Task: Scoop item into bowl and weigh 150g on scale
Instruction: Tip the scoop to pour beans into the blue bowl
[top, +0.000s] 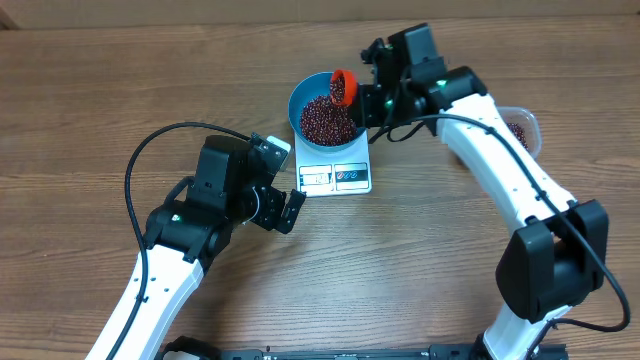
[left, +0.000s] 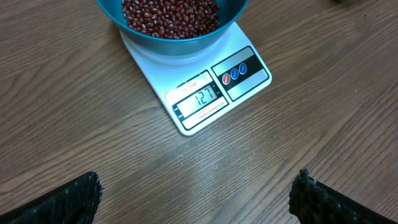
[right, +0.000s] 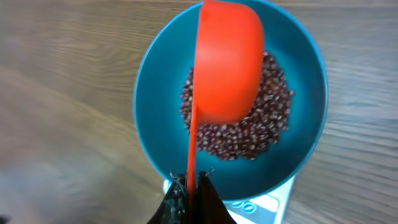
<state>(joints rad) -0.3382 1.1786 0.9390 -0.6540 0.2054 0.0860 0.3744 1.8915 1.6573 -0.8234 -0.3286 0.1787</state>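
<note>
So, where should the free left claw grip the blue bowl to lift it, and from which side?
Probably the thin rim of the bowl, on the side facing the left claw, coming from above, one finger inside and one outside. Its walls are smooth and round, giving no other edge, and the right claw holds the orange scoop over the far side.

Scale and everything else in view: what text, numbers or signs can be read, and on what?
"127": display of the scale.
Small print above the display: too small to read.
Three round buttons: symbols blurred.
Bowl, orange scoop: no text.
</note>
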